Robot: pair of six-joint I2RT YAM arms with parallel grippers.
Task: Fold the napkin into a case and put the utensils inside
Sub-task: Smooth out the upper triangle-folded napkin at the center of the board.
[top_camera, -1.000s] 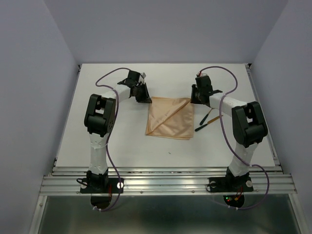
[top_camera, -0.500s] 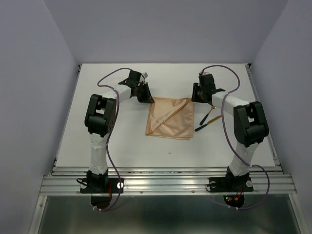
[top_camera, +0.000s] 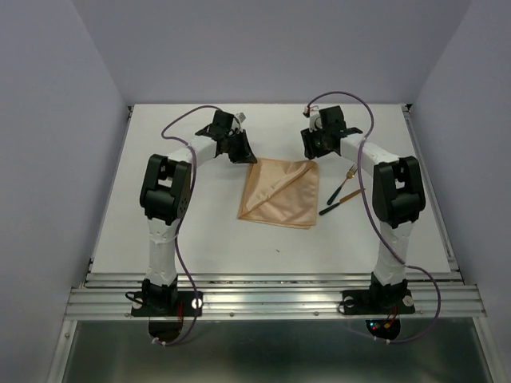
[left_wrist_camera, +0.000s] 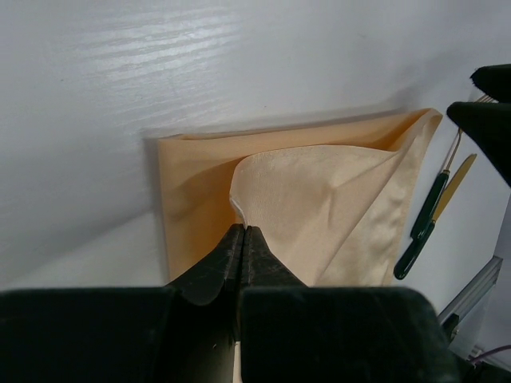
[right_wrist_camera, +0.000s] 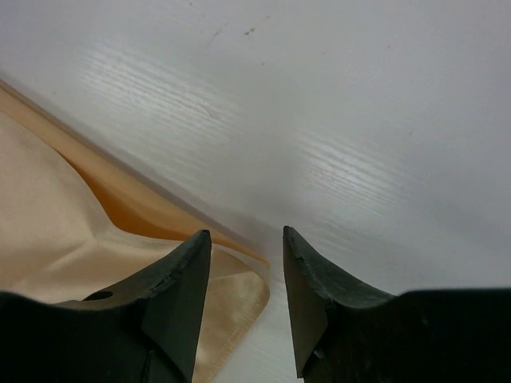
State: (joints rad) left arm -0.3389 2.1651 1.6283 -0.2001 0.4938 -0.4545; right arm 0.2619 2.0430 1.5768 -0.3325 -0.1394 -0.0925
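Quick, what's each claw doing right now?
Left gripper: closed, pinching the napkin.
Right gripper: open, holding nothing.

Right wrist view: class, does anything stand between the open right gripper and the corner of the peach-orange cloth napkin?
Nothing visible does. The right gripper hangs with its jaws open just above the near corner of the peach-orange cloth napkin, and only bare white table lies beside it.

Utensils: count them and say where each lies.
2. The fork lies on the table right of the napkin; the second utensil lies beside it, toward the near edge. The folded napkin could hide more.
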